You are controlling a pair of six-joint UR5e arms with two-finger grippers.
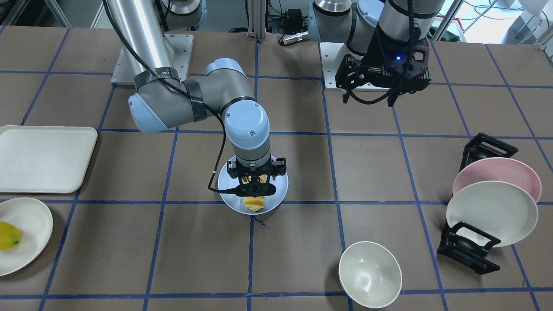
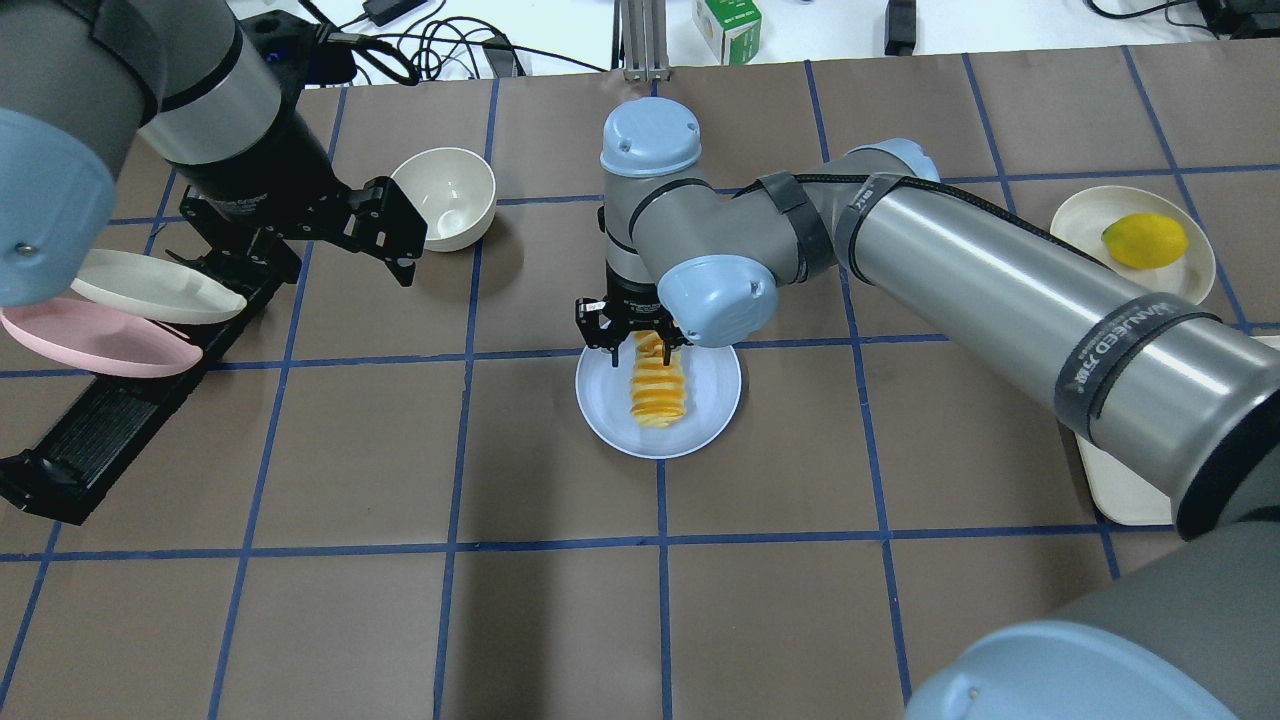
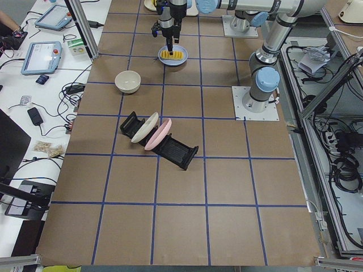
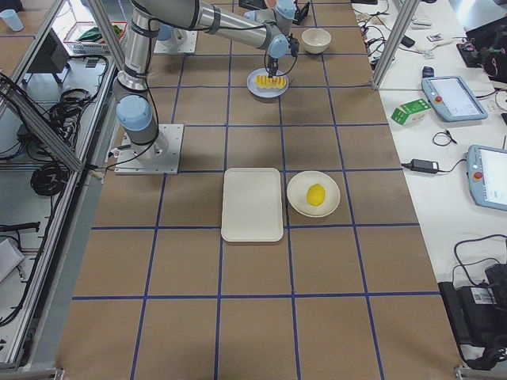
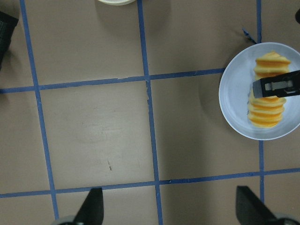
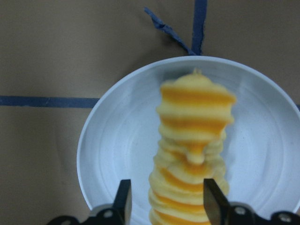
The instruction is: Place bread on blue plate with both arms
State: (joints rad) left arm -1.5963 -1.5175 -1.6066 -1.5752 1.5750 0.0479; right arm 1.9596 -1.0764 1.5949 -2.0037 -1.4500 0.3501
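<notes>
The bread (image 2: 660,395) lies lengthwise on the blue plate (image 2: 610,400) near the table's middle. It also shows in the front view (image 1: 254,205) and the right wrist view (image 6: 197,108). My right gripper (image 2: 640,345) points straight down over the loaf's far end. In the right wrist view its fingers (image 6: 123,199) stand apart on either side of the loaf, with bare plate (image 6: 117,154) showing beside the left one, so it is open. My left gripper (image 2: 390,235) hangs open and empty well off to the plate's side (image 5: 234,93), above the table.
A white bowl (image 2: 447,195) stands well away from the left gripper. A black rack (image 1: 466,252) holds a pink plate (image 1: 497,172) and a cream plate (image 1: 492,211). On the right arm's side are a cream tray (image 1: 43,157) and a cream plate with a lemon (image 2: 1145,240).
</notes>
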